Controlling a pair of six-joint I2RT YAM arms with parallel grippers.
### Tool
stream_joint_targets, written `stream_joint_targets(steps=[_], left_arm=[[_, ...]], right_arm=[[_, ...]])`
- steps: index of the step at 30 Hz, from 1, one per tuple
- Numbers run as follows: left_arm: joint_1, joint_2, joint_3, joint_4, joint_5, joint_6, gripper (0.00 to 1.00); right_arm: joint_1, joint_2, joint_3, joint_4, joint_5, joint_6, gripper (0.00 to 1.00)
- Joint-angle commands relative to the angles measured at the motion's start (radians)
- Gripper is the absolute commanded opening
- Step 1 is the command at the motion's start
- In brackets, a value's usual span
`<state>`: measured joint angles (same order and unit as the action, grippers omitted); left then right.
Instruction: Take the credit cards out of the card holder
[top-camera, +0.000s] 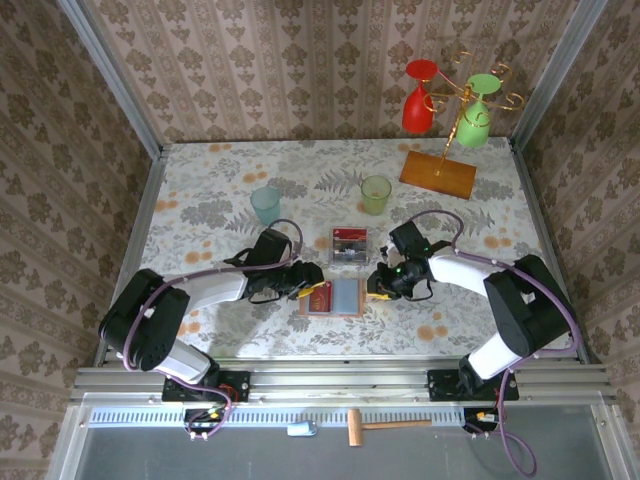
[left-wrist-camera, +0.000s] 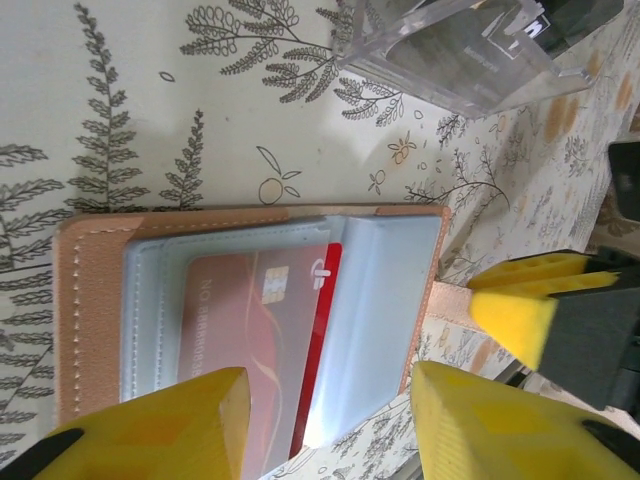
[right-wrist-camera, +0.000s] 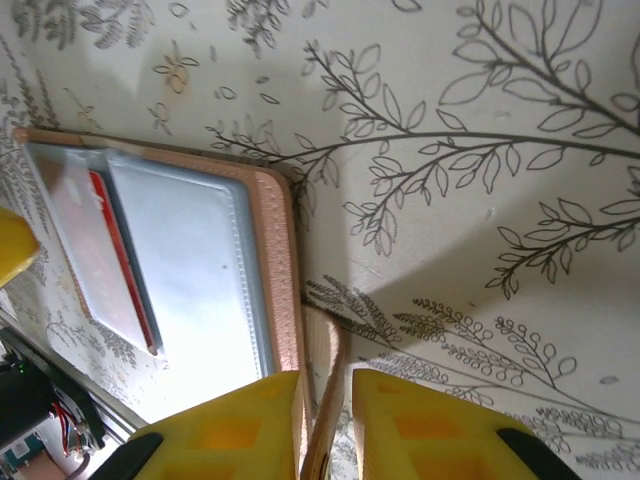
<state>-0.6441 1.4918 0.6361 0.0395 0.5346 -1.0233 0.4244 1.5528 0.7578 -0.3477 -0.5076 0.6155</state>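
Observation:
The salmon-pink card holder (top-camera: 345, 297) lies open on the table between both grippers. A red credit card (left-wrist-camera: 250, 330) sits in its grey-blue left pocket, one edge sticking out bare. My left gripper (left-wrist-camera: 330, 400) is open above it, one finger over the card and the other past the holder's edge. My right gripper (right-wrist-camera: 327, 400) stands at the holder's right edge (right-wrist-camera: 275, 260). Its jaws are narrowly apart, with the holder's pink strap (right-wrist-camera: 330, 370) loose between them. Another dark red card lies in the clear tray (top-camera: 349, 245).
A teal cup (top-camera: 266, 205) and a green cup (top-camera: 376, 193) stand behind the holder. An orange stand base (top-camera: 437, 173) with a red and a green glass on its rack is at the back right. Side walls close in the table.

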Motion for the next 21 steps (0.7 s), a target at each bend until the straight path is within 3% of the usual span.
stream_joint_targets(steps=[1, 6, 12, 21], left_arm=[[0.010, -0.018, 0.004, -0.031, -0.010, 0.031, 0.47], [0.009, -0.018, 0.005, -0.029, -0.010, 0.029, 0.46], [0.008, -0.019, 0.005, -0.029, -0.010, 0.026, 0.46], [0.004, 0.000, 0.007, -0.019, -0.003, 0.020, 0.45]], right_arm=[[0.004, -0.030, 0.035, -0.087, 0.061, -0.035, 0.18], [0.004, -0.027, 0.041, -0.098, 0.068, -0.043, 0.09], [0.005, -0.018, 0.056, -0.117, 0.101, -0.064, 0.05], [0.004, -0.012, 0.084, -0.145, 0.100, -0.078, 0.10]])
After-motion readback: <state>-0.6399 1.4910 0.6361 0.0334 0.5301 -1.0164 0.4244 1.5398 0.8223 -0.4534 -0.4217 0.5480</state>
